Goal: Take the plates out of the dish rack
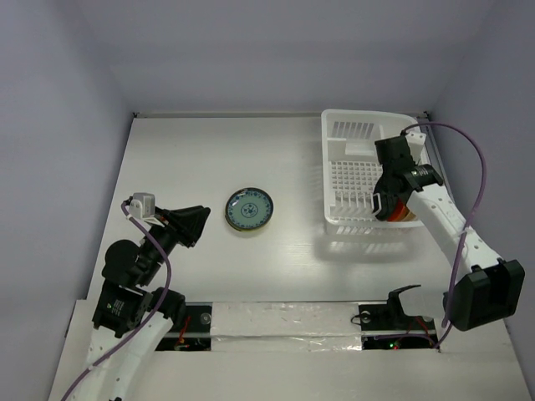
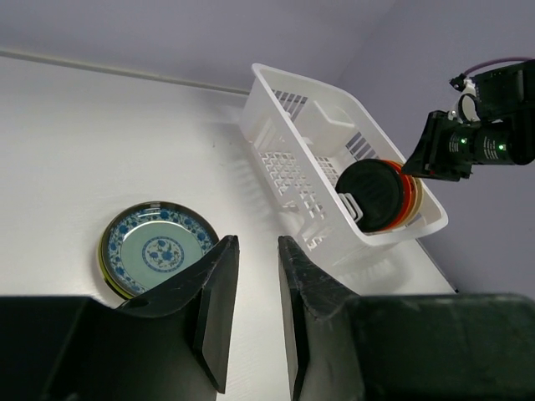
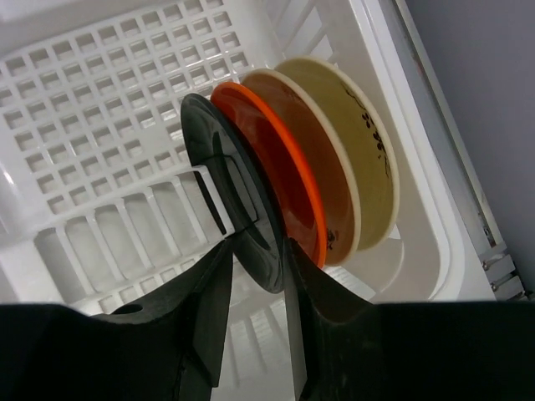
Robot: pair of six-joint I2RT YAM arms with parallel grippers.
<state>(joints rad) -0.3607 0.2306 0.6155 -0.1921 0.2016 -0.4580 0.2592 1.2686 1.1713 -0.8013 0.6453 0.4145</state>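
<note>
The white dish rack [image 1: 351, 171] stands at the table's right; it also shows in the left wrist view [image 2: 288, 125] and the right wrist view [image 3: 100, 125]. Four plates stand on edge at its near end: black [image 3: 213, 154], orange-red [image 3: 280, 163], orange-brown, cream with dark marks [image 3: 364, 142]. My right gripper [image 3: 259, 251] reaches into the rack [image 1: 389, 205], its jaws open at the black plate's rim. A patterned green-blue plate with a dark rim [image 1: 249, 210] lies flat on a yellow plate on the table. My left gripper [image 2: 257, 242] hovers near it, slightly open and empty.
The table is enclosed by grey walls at the back and sides. The rack has a small raised compartment [image 1: 353, 129] at its far end. Taped panels and the arm bases [image 1: 401, 305] lie along the near edge.
</note>
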